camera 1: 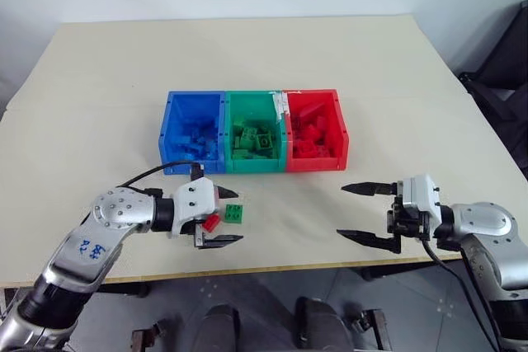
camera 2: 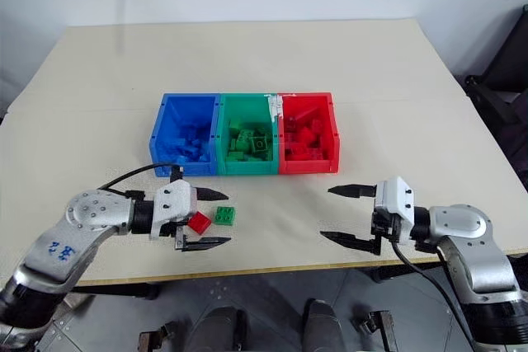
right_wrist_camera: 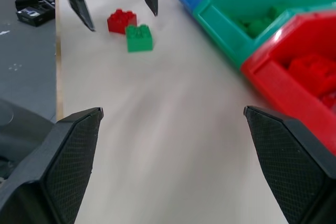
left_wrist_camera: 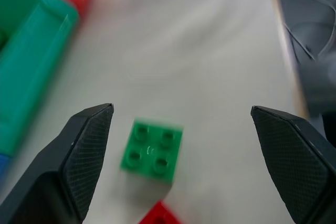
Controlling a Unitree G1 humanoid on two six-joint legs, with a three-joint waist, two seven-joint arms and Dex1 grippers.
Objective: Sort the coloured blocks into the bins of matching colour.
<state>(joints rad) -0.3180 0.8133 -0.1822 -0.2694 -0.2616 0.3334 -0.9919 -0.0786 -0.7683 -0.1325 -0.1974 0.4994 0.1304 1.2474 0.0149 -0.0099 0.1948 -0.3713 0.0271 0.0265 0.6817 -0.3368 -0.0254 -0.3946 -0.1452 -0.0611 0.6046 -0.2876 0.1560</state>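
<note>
We see a big beige table point(camera 1: 247, 63) carrying everything. Past both claws, toward its middle, three bins sit side by side, touching: blue bin point(camera 1: 193, 131) on the robot's left, green bin point(camera 1: 255, 131) in the middle, red bin point(camera 1: 314, 129) on the right, each holding a heap of bricks of its own colour. The left gripper point(camera 1: 219, 217) sits low over the table near its front edge, on our side of the blue bin; its black fingers are spread wide apart, nothing clamped. The right gripper point(camera 1: 367, 214) hovers in front of and to the right of the red bin, pointing left across the table, fingers also wide apart and empty, well apart from the left one. Two loose blocks are left on the table. The green block point(camera 2: 225, 215), square with four studs, lies just ahead of the left claw's fingertips, in line with the gap between them; in the left wrist view it sits nearer one finger point(left_wrist_camera: 84, 150) than the other. The red block point(camera 2: 199, 222) lies just beside the green one, nearly touching it, closer in toward the left wrist and between the two fingers. From the right claw both loose blocks are far off to its left, on the near side of the blue and green bins.
</note>
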